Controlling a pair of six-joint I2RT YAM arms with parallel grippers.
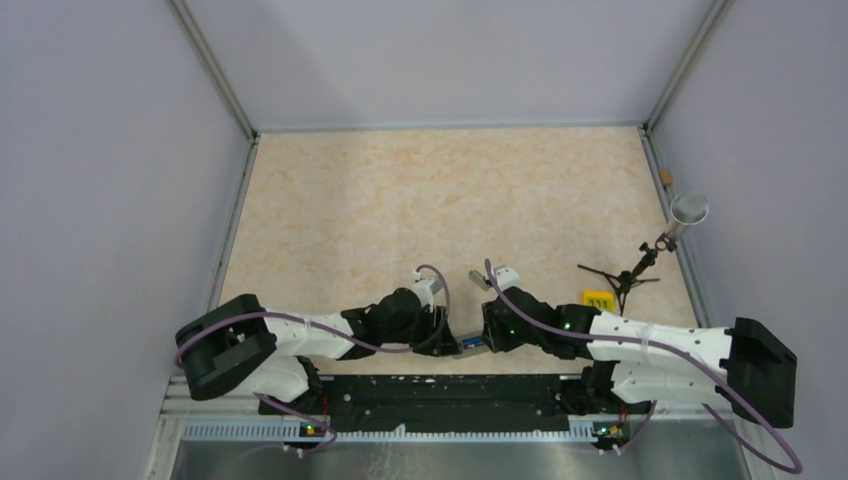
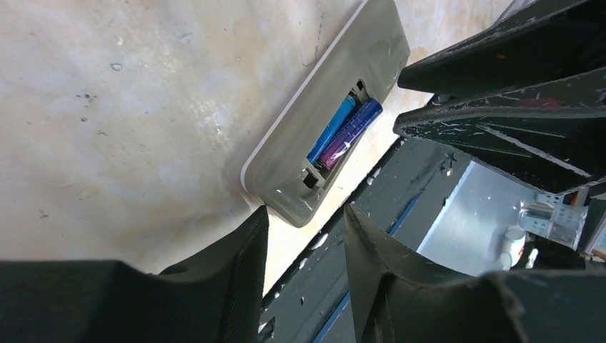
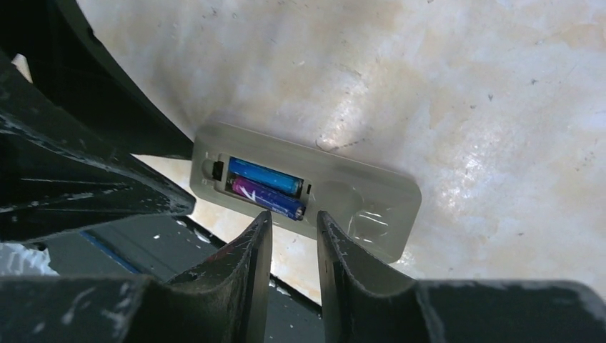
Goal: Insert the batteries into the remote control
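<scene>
The remote control (image 2: 329, 107) lies grey back up at the table's near edge, its battery recess uncovered; it also shows in the right wrist view (image 3: 357, 200) and as a sliver between the grippers in the top view (image 1: 472, 347). Two batteries lie side by side in the recess. The light blue one (image 3: 263, 176) sits low. The purple-blue one (image 3: 270, 199) lies on the near side, one end riding up on the recess edge (image 2: 351, 131). My left gripper (image 2: 306, 214) is open and empty just off one short end of the remote. My right gripper (image 3: 294, 214) is slightly open and empty, its tips beside the purple-blue battery.
A black rail (image 1: 440, 395) runs just below the table's near edge, close to the remote. A small yellow thing (image 1: 598, 298) and a small black tripod (image 1: 625, 275) with a grey cylinder (image 1: 688, 210) stand at the right. Walls enclose the table.
</scene>
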